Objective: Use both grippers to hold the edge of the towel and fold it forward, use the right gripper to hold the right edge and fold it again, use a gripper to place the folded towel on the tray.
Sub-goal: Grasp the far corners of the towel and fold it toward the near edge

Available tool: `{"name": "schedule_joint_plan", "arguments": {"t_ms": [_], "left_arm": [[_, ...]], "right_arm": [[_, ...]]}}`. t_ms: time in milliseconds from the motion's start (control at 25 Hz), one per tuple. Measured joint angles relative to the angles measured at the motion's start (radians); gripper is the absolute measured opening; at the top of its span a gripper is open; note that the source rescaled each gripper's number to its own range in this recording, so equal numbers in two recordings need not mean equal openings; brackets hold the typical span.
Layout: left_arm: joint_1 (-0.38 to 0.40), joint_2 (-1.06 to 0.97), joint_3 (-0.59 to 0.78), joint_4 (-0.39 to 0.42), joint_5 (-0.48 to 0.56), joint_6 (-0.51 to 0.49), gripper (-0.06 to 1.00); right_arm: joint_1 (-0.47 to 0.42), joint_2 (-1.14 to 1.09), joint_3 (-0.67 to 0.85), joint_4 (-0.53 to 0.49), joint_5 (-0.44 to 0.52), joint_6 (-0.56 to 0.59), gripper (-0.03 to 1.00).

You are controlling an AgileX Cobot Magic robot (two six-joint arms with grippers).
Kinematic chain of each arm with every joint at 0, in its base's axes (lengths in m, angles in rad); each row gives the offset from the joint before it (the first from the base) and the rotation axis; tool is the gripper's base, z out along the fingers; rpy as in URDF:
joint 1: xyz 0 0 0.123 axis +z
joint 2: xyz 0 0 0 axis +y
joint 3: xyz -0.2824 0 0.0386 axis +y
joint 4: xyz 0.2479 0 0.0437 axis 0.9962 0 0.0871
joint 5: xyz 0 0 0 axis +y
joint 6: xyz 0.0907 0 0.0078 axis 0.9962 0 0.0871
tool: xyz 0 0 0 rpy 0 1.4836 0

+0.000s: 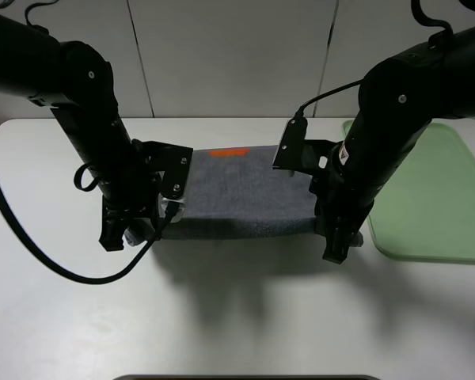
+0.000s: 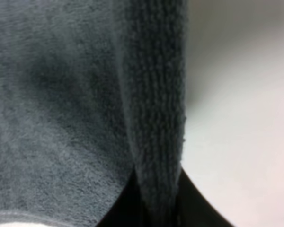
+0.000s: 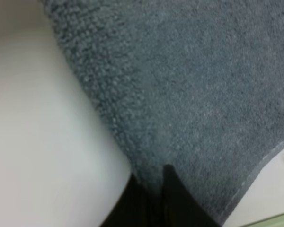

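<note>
The dark grey towel (image 1: pixel 245 190) lies mid-counter, its orange band (image 1: pixel 228 152) at the far end. The left hand (image 2: pixel 151 208) and right hand (image 3: pixel 154 203) pinch its near edge (image 1: pixel 237 229) up. The pale green tray (image 1: pixel 431 198) lies flat at the right edge.

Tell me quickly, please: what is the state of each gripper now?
Left gripper: closed, holding the towel by its edge.
Right gripper: closed, holding the towel by its edge.

A: So left arm (image 1: pixel 91 142) and right arm (image 1: pixel 388 134) both slope down steeply, left claw (image 1: pixel 133 231) and right claw (image 1: pixel 336 244) aimed downward?
B: Yep, and each claw's pinched tight on the towel (image 1: pixel 245 194).
</note>
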Motion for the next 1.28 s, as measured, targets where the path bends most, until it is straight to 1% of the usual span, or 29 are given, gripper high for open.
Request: {"name": "schedule_joint_plan", "arguments": {"t_ms": [160,680,920,1280], "left_arm": [[-0.002,-0.027,0.0,-0.006,0.031,-0.006,0.01],[-0.006,-0.111,0.0,-0.024,0.119,-0.013,0.01],[-0.006,-0.115,0.0,-0.027,0.153,-0.014,0.01],[-0.006,-0.12,-0.001,-0.067,0.228,-0.052,0.0]], "right_arm": [[0.0,0.0,-0.001,0.017,0.031,0.006,0.0],[0.0,-0.012,-0.005,0.046,0.116,0.119,0.0],[0.0,-0.108,-0.005,0.047,0.14,0.15,0.0],[0.001,-0.254,-0.005,0.106,0.26,0.166,0.0]]}}
